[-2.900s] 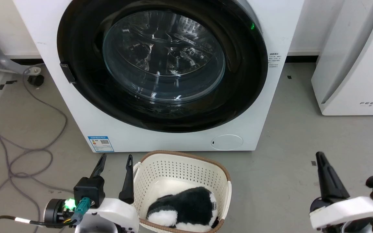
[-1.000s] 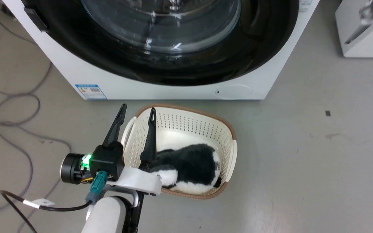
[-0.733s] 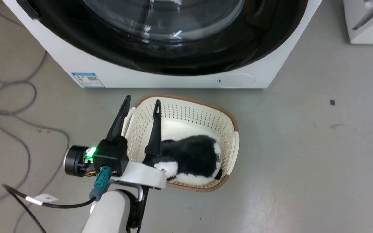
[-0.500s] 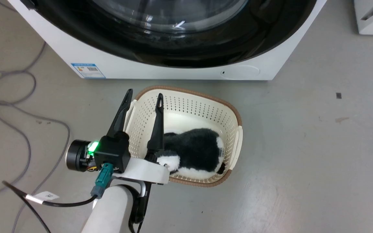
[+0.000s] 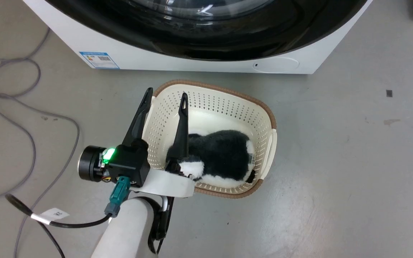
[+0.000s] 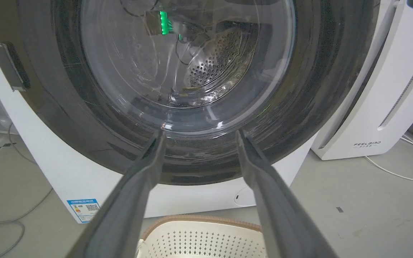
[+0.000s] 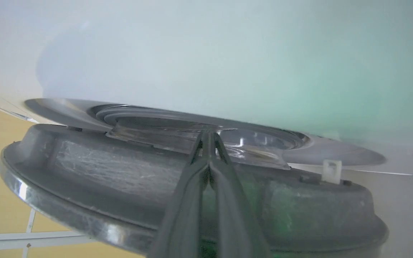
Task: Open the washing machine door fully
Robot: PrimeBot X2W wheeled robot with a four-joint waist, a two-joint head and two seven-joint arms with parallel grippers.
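Here, the washing machine door (image 5: 228, 39) is seen at 12 o'clock in the head view, on the white washing machine (image 5: 192, 66). In the right wrist view its dark grey inner side is shown standing off the machine front, the right end effector (image 7: 209, 133), fingers pressed together, pointed into that gap. The left end effector (image 5: 166, 92), fingers apart and empty, is held over the 9 o'clock rim of a laundry basket (image 5: 228, 107) holding a black-and-white plush toy (image 5: 221, 154).
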